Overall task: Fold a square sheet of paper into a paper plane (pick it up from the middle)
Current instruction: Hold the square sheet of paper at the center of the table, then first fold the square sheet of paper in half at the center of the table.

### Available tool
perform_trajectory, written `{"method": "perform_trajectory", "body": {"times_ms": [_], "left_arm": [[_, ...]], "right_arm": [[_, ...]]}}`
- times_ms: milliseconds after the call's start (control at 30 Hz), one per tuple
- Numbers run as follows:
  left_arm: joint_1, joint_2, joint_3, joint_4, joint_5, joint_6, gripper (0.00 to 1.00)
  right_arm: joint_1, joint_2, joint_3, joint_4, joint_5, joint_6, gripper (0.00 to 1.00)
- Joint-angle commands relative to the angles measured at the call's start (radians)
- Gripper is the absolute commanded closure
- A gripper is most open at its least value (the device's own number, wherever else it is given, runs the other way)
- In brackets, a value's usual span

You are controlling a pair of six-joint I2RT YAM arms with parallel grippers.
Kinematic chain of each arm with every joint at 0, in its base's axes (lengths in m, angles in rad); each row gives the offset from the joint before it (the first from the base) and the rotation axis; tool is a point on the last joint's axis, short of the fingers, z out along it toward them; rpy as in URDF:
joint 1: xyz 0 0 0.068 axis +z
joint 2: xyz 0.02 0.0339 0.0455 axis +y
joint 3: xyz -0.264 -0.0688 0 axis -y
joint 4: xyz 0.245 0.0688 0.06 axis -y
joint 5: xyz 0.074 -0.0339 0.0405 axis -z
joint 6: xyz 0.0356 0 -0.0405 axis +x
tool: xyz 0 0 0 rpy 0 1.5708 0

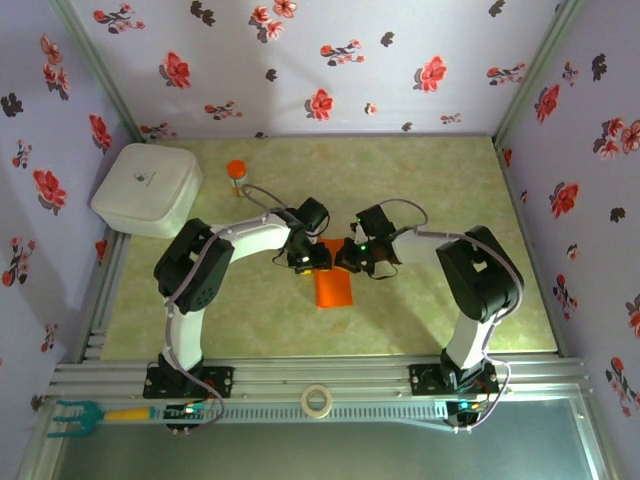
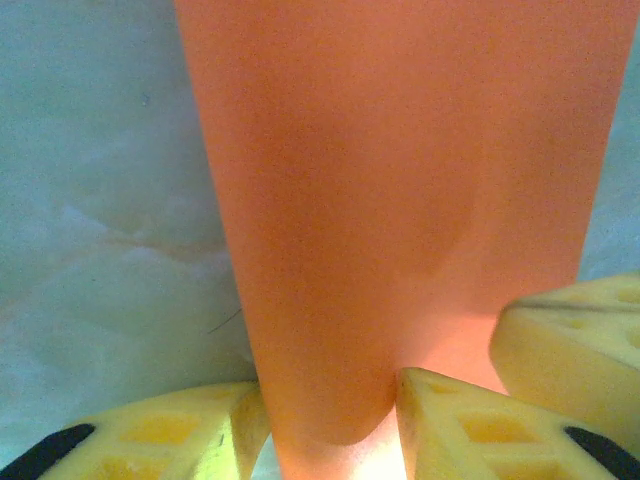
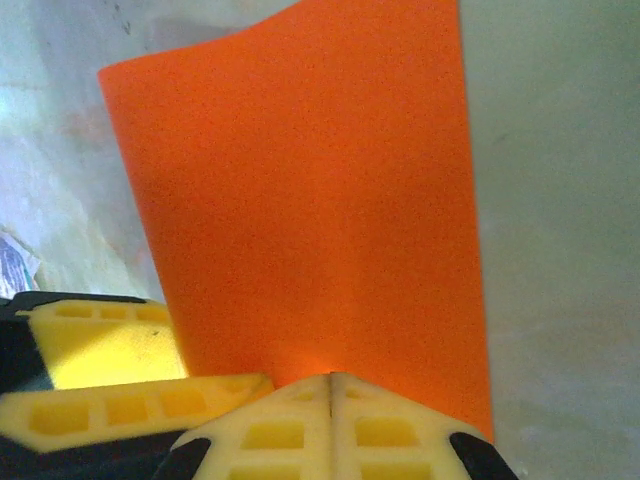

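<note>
Gripping the far end of the square sheet of paper point(image 1: 333, 290), left pincer point(image 2: 330, 392) stands half-closed, the orange sheet bowed in the gap against both fingers. Right pincer point(image 3: 331, 380) is fully closed, tips pinched on the sheet's middle just beside it. Sheet runs from both pincers toward the arm bases, mid-worktop point(image 1: 450, 180).

Top view bright, even, soft shadows; wrist views blurred close-up, orange paper point(image 2: 400, 200) glowing, probably overexposed.
</note>
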Motion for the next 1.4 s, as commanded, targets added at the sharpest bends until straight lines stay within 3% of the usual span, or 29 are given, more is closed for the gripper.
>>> {"method": "perform_trajectory", "body": {"times_ms": [0, 267, 633, 700, 833, 933, 1167, 1367], "left_arm": [[0.032, 0.134, -0.065, 0.005, -0.209, 0.036, 0.58], [0.033, 0.099, -0.059, 0.012, -0.185, 0.030, 0.58], [0.036, -0.223, -0.087, 0.108, -0.096, -0.019, 0.48], [0.042, -0.243, -0.117, 0.176, -0.034, -0.031, 0.55], [0.057, -0.237, -0.191, 0.360, 0.117, -0.085, 0.84], [0.067, -0.216, -0.226, 0.456, 0.188, -0.124, 1.00], [0.081, -0.177, -0.317, 0.646, 0.286, -0.201, 1.00], [0.085, -0.145, -0.329, 0.624, 0.286, -0.189, 1.00]], "right_arm": [[0.006, 0.043, 0.014, -0.057, 0.043, -0.036, 1.00], [0.002, 0.073, -0.053, -0.067, 0.089, -0.089, 1.00], [-0.031, 0.103, -0.023, -0.098, 0.030, -0.177, 1.00], [-0.032, 0.103, -0.021, -0.102, 0.033, -0.176, 1.00], [-0.038, 0.096, -0.028, -0.103, 0.046, -0.171, 1.00], [-0.040, 0.095, -0.033, -0.098, 0.047, -0.164, 1.00], [-0.043, 0.092, -0.038, -0.095, 0.046, -0.160, 1.00], [-0.043, 0.097, -0.040, -0.091, 0.046, -0.154, 1.00]]}}
